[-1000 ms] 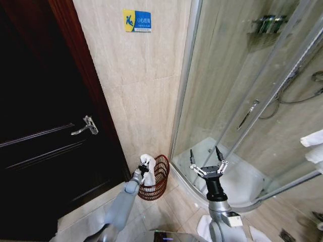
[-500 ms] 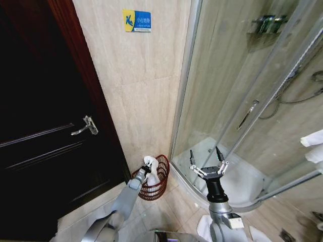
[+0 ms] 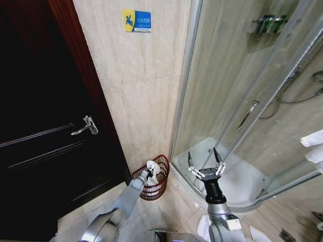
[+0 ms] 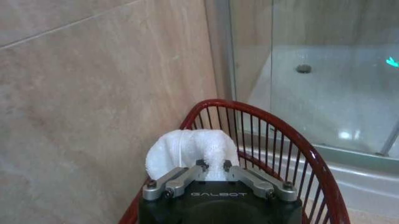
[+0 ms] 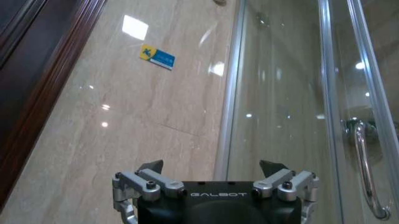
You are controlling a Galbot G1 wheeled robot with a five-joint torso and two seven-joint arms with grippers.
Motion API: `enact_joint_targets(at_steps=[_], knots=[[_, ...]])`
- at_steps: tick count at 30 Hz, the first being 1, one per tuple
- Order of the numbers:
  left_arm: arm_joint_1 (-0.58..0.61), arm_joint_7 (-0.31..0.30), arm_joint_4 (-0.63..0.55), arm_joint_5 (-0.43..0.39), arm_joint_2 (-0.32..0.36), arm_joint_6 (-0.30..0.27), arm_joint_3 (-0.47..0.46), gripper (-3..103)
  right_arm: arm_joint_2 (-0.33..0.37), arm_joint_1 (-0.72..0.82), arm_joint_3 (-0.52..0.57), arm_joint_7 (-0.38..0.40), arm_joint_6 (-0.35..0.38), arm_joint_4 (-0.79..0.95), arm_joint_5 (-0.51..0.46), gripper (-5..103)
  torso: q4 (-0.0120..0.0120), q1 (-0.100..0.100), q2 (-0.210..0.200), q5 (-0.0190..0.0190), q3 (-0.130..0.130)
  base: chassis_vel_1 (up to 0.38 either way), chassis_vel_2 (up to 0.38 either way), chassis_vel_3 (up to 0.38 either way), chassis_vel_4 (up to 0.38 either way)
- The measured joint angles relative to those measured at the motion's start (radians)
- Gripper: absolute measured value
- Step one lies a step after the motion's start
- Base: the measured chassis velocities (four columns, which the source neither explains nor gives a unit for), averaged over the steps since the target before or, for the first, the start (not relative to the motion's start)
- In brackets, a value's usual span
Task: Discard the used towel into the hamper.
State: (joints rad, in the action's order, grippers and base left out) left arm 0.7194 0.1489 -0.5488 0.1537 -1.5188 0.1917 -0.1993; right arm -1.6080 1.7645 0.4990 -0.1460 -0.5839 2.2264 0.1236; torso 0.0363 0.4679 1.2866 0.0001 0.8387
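**Left gripper pinching the towel right over the hamper**

Left gripper (image 4: 212, 164) has its fingers squeezed onto a white, fluffy, bunched-up towel (image 4: 190, 151), held just above the hamper (image 3: 160, 176) rim. Right gripper (image 3: 203, 159) sits idle by the shower glass (image 3: 242, 96), fingers spread wide. The hamper's a dark red wire basket on the tile floor (image 3: 174, 209), tucked between the beige wall (image 3: 141, 91) and the shower, dark door (image 3: 40, 151) nearby.
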Motion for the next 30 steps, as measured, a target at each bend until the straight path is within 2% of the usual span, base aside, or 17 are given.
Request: enact_joint_targets(at_steps=[5,6,8,10,13,17,19,22,23,25,28,29,30], knots=[[-0.016,-0.017,0.023,0.004,-0.012,-0.017,0.008,6,0.0,0.002,-0.001,0.0,-0.002,-0.001,0.003,100,-0.0001,0.0,0.0,0.0,0.0,0.0,0.0,0.0,0.0],[-0.017,-0.019,0.025,0.004,-0.012,-0.019,0.009,3,0.0,0.002,-0.001,0.0,-0.002,-0.001,0.003,100,-0.0001,0.0,0.0,0.0,0.0,0.0,0.0,0.0,0.0],[-0.018,-0.027,0.029,0.007,-0.015,-0.033,0.014,7,0.0,0.003,-0.001,0.0,-0.003,-0.002,0.003,100,0.0,0.0,0.0,0.0,0.0,0.0,0.0,0.0,0.0],[-0.018,-0.033,0.03,0.015,-0.016,-0.046,0.018,17,0.0,0.005,-0.001,0.0,-0.005,-0.003,0.003,100,0.0,0.0,0.0,0.0,0.0,0.0,0.0,0.0,0.0],[-0.014,-0.04,0.025,0.025,-0.017,-0.065,0.019,22,0.0,0.005,-0.001,-0.001,-0.006,-0.004,0.003,100,0.0,0.0,0.0,0.0001,0.0,0.0,0.0,0.0,0.0],[0.004,-0.042,0.002,0.056,-0.016,-0.108,0.023,43,0.0,0.007,-0.004,-0.001,-0.008,-0.006,0.006,100,0.0,0.0,0.0,0.0,0.0,0.0,0.0,0.0,0.0],[0.009,-0.041,-0.003,0.062,-0.015,-0.114,0.024,43,0.0,0.007,-0.004,0.0,-0.008,-0.005,0.006,100,0.0,0.0,0.0,0.0,0.0,0.0,0.0,0.0,0.0],[0.025,-0.039,-0.022,0.068,-0.011,-0.115,0.013,60,0.0,0.008,-0.004,0.003,-0.007,-0.002,0.004,100,0.0,0.0,0.0,-0.0001,0.0,0.0,0.0,0.0,0.0],[0.025,-0.039,-0.022,0.068,-0.011,-0.115,0.013,60,0.0,0.008,-0.004,0.003,-0.007,-0.002,0.004,100,0.0,0.0,0.0,-0.0001,0.0,0.0,0.0,0.0,0.0],[0.038,-0.036,-0.041,0.059,-0.002,-0.098,0.009,71,0.0,0.006,-0.004,0.005,-0.006,-0.002,0.002,100,0.0,0.0,0.0,-0.0001,0.0,0.0,0.0,0.0,0.0],[0.047,-0.034,-0.059,0.047,0.008,-0.083,0.004,76,0.0,0.005,-0.004,0.005,-0.004,0.001,-0.002,100,0.0,0.0,0.0,-0.0001,0.0,0.0,0.0,0.0,0.0],[0.059,-0.032,-0.084,0.032,0.02,-0.075,0.0,87,0.0,0.005,-0.005,0.007,0.0,0.006,-0.008,100,-0.0001,0.0,0.0,0.0,0.0,0.0,0.0,0.0,0.0],[0.069,-0.028,-0.102,0.019,0.029,-0.072,-0.003,87,0.0,0.005,-0.005,0.008,0.003,0.011,-0.013,100,-0.0002,0.0,0.0,-0.0002,0.0,0.0,0.0,0.0,0.0]])
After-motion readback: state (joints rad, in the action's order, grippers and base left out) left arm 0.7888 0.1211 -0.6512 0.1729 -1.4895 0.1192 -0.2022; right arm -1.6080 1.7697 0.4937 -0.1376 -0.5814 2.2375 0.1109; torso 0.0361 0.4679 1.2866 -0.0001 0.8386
